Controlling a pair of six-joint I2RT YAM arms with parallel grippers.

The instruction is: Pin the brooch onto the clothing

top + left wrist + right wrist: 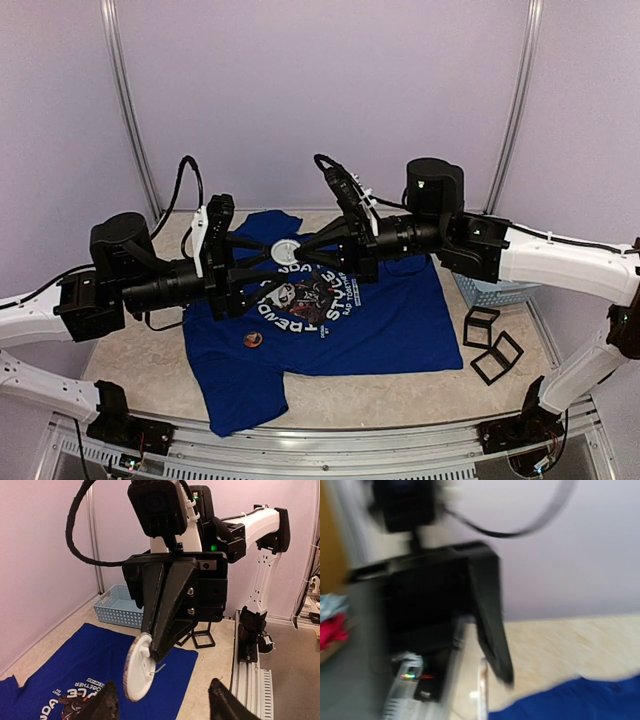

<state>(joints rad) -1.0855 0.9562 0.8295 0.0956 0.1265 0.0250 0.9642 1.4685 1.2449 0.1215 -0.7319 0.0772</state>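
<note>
The clothing, a royal-blue T-shirt (390,320) with a round print, lies flat on the table. Above its chest hangs the brooch (283,250), a white disc. In the left wrist view my right gripper (157,652) is shut on the brooch (139,669), whose white back and bent pin face the camera. My left gripper (162,705) stands open just short of it, its fingertips (106,704) wide apart and empty. From above, the left gripper (268,256) and the right gripper (303,250) meet tip to tip. The right wrist view is blurred and shows the brooch (482,687) edge-on.
A light-blue basket (495,292) stands at the right edge, with two black square frames (482,327) in front of it. A small round orange badge (253,340) lies on the shirt's lower left. Walls enclose the back and sides.
</note>
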